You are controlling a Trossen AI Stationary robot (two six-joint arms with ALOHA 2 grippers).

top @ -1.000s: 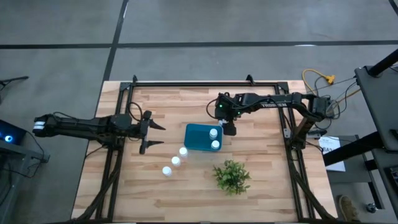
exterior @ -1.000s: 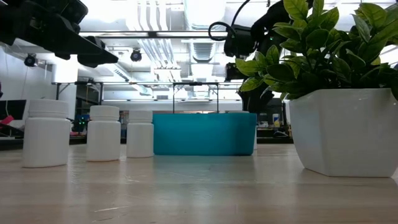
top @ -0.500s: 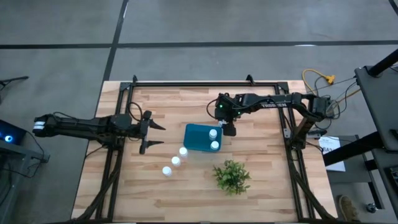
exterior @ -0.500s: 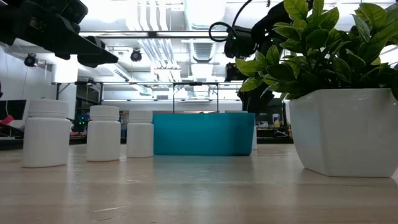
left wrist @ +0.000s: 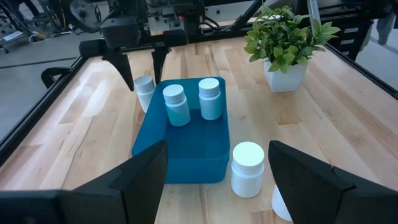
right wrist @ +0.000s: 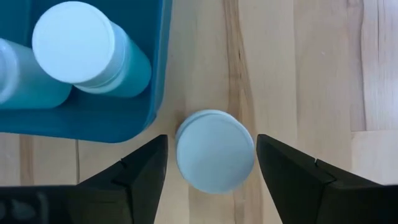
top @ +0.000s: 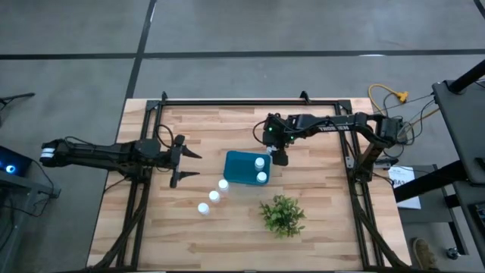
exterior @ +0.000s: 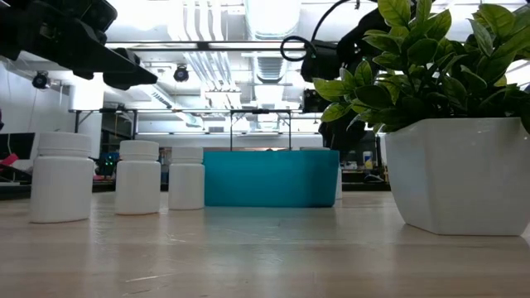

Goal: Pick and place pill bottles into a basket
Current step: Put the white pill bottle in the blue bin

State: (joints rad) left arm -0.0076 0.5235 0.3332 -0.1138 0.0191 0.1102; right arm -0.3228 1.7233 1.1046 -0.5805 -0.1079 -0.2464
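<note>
The teal basket (top: 241, 167) stands mid-table with two white pill bottles (top: 260, 161) (top: 262, 177) upright in it. Three more bottles (top: 223, 184) (top: 214, 196) (top: 203, 208) stand in a slanting row on the wood at its near left. Another bottle (right wrist: 215, 158) stands on the table just off the basket's far right corner. My right gripper (right wrist: 211, 146) hangs open above this bottle, pointing steeply down, one finger on each side of its cap, touching nothing. My left gripper (top: 184, 164) waits open, left of the basket.
A small potted plant (top: 282, 215) in a white pot (exterior: 460, 174) stands near the front, right of the bottle row. A black metal frame (top: 242, 100) borders the table. Bare wood lies along the far side and the near left.
</note>
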